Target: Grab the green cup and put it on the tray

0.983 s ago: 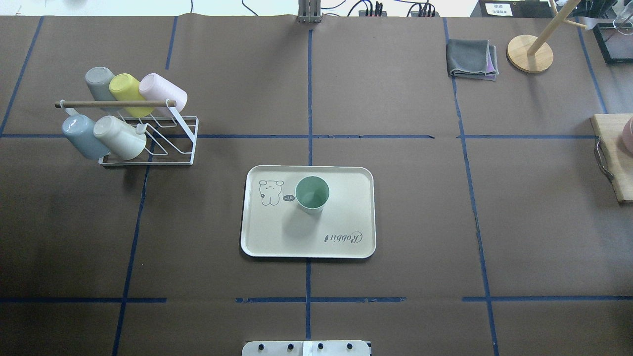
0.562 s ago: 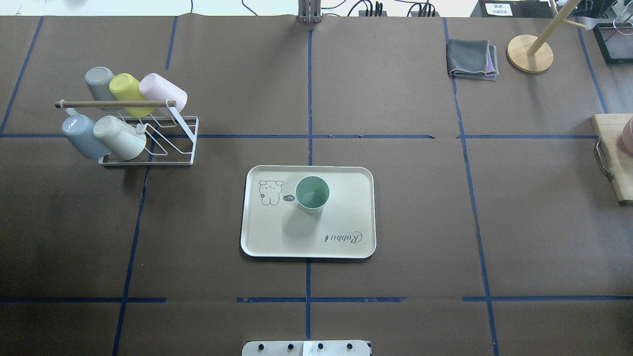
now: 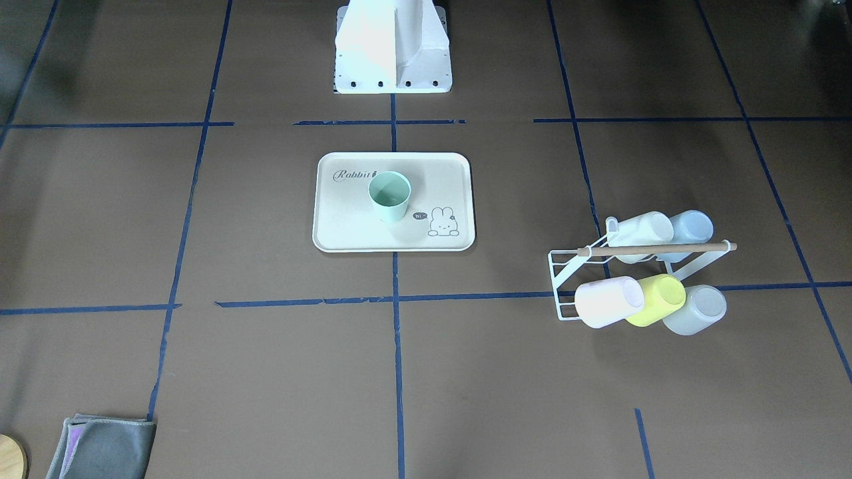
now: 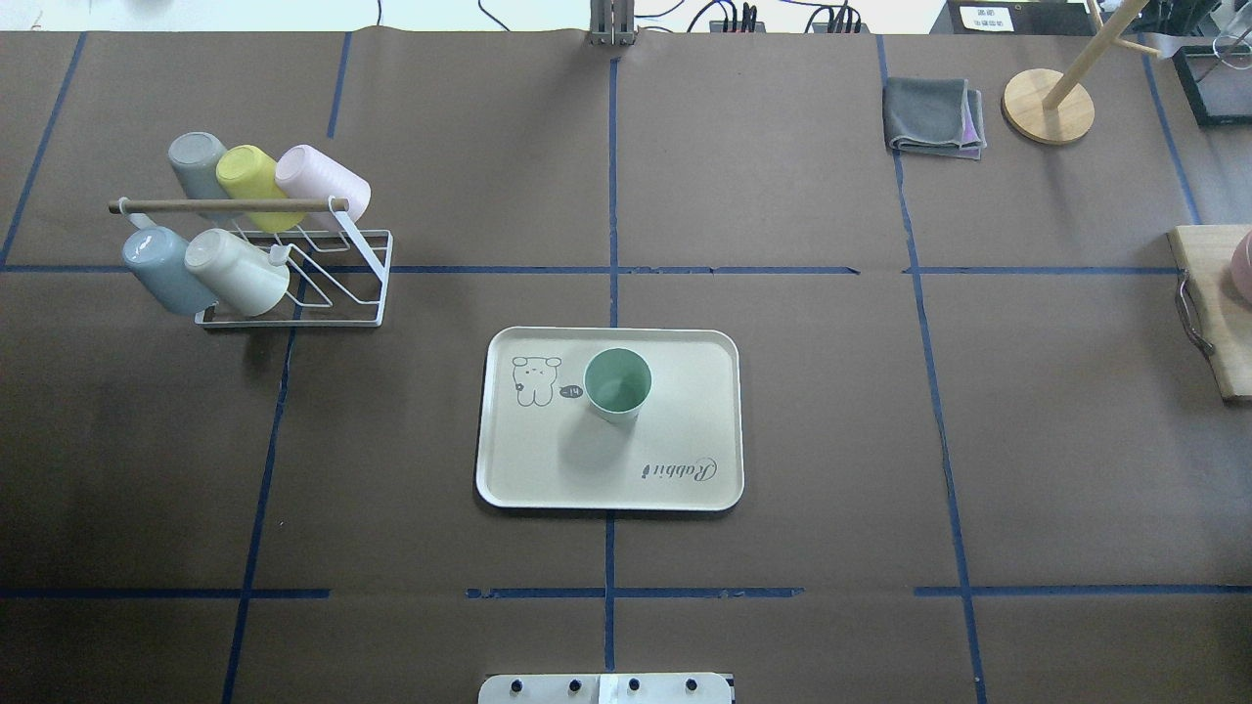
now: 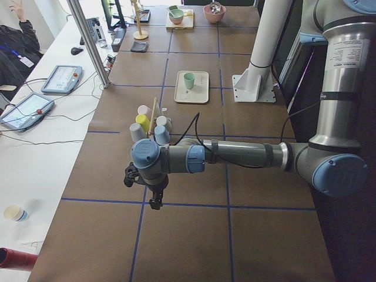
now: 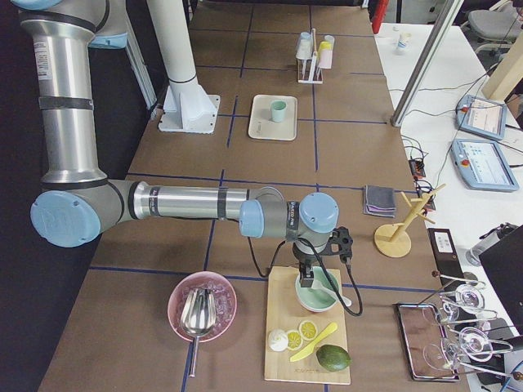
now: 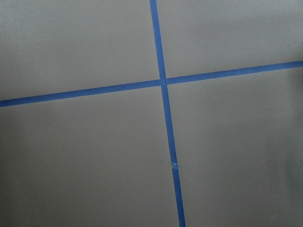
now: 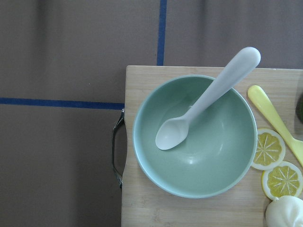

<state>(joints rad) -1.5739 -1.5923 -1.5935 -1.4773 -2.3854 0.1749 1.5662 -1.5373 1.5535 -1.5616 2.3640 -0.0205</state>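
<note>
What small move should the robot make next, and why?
Probably none: the green cup already stands upright on the tray, inside its rim, while the left end effector and right end effector hang far from it. I'd leave both arms parked.

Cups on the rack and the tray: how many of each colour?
Pale mint-green plastic cup, on the cream rectangular tray: 1
Grey plastic cup, on the white wire rack: 1
Yellow plastic cup: 1
Pink plastic cup: 1
Blue-grey plastic cup: 1
Cream-white plastic cup: 1
Total: 6

Brown tabletop point(image 4: 782, 440), blue tape grid point(image 4: 612, 176)
</note>
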